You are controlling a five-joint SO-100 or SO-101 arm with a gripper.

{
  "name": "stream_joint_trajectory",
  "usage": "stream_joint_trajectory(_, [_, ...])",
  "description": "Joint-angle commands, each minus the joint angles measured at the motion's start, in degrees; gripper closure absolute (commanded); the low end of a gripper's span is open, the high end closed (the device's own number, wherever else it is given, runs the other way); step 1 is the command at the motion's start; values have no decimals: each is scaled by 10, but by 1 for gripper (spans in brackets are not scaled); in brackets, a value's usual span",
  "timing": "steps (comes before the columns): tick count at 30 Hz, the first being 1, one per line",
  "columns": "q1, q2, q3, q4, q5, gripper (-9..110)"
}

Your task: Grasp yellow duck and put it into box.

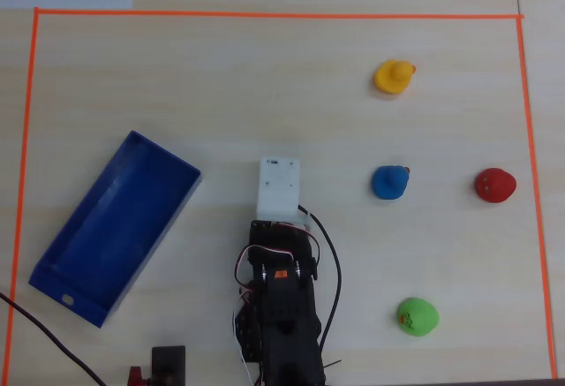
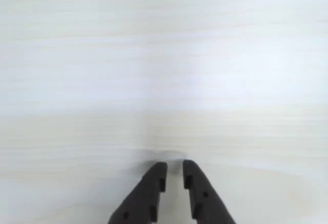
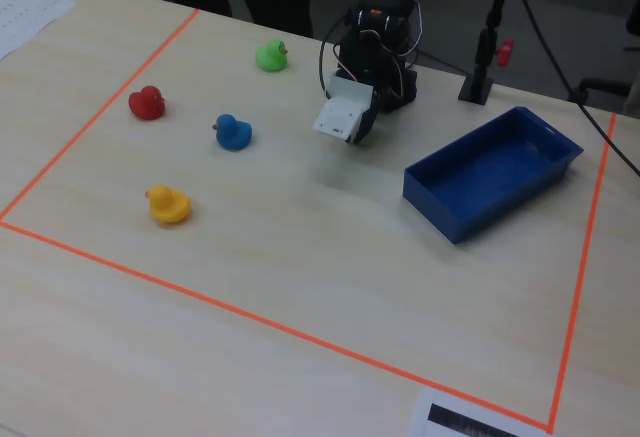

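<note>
While the tool [image 2: 174, 168] hangs over bare desk [image 2: 164, 80] with its tips nearly pressed together and holding nothing, the yellow duck [image 1: 394, 76] sits far right overhead, well apart from the box [image 1: 115, 227] at left.

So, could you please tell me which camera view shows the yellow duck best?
The fixed view shows the yellow duck best: from the side, body, head and beak all read. The overhead view shows only its top, with the head over the body. The wrist view shows none of it, only bare table beyond the end effector.
</note>
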Motion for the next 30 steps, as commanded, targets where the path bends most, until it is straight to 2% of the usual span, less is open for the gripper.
stream_joint_trajectory(1, [-3, -1, 1, 8, 2, 101])
stream_joint_trajectory(7, [-17, -1, 1, -8, 1, 101])
stream_joint_trajectory(14, [35, -37, -55, -132, -4, 101])
stream_joint_trajectory(21, [53, -243, -238, -240, 26, 101])
stream_joint_trajectory(26, [103, -410, -358, -372, 62, 97])
stream_joint_trajectory(30, [147, -512, -437, -423, 73, 97])
